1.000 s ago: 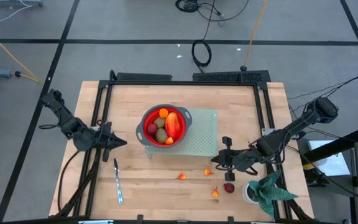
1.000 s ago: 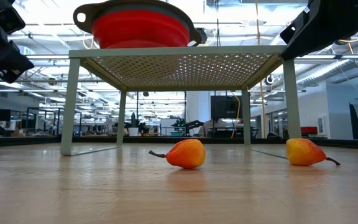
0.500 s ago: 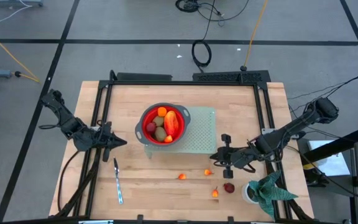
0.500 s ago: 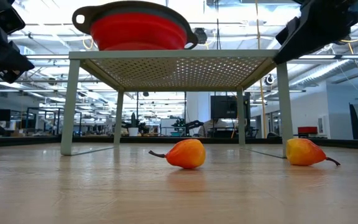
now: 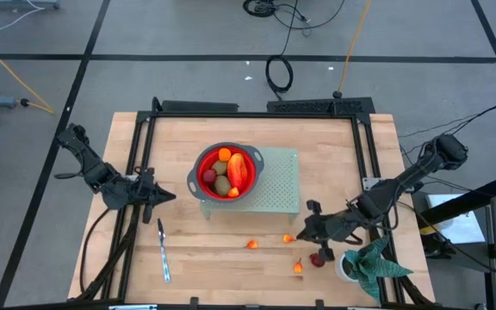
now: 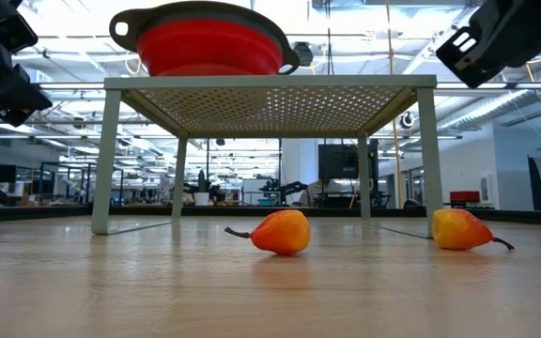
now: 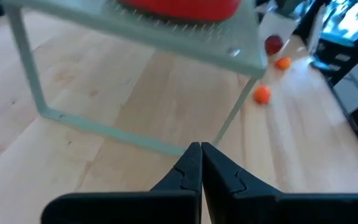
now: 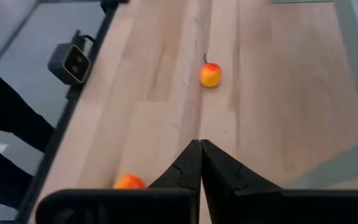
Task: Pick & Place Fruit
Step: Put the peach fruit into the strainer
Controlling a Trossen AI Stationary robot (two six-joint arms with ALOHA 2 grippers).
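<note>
Nearest the front edge of the pale wooden table (image 5: 231,267) we note a small orange-yellow pear-shaped toy fruit (image 5: 298,268) lying loose, and just beside it, toward the right, a dark red round toy fruit (image 5: 318,259). A green leafy plant in a white pot (image 5: 364,263) sits at the front right corner, close to that red piece. On the left front, a silver knife (image 5: 163,252) lies flat on the wood, well apart from any fruit.

A little farther in, two more small orange pear-shaped pieces rest on the table: one (image 5: 252,244) near the middle and another (image 5: 288,238) to its right; the low view shows both (image 6: 281,232) (image 6: 460,229) lying on their sides with thin stems.

The right gripper (image 5: 305,232) hangs just beside the right-hand orange piece, above the table, its two dark fingers pressed together with nothing between them; its wrist view shows the fingers (image 8: 191,163) meeting in a point over bare wood, one orange piece (image 8: 210,74) ahead.

The left gripper (image 5: 167,196) waits at the left side of the table, fingers (image 7: 191,169) likewise pinched together and empty.

Farther back, a pale green perforated metal stand (image 5: 280,185) carries a red collapsible colander bowl with a grey rim (image 5: 203,169). Inside we see a long red-orange piece (image 5: 239,171), brownish-green oval kiwis (image 5: 222,185), a dark red round piece (image 5: 211,177) and a small orange one (image 5: 225,156).
</note>
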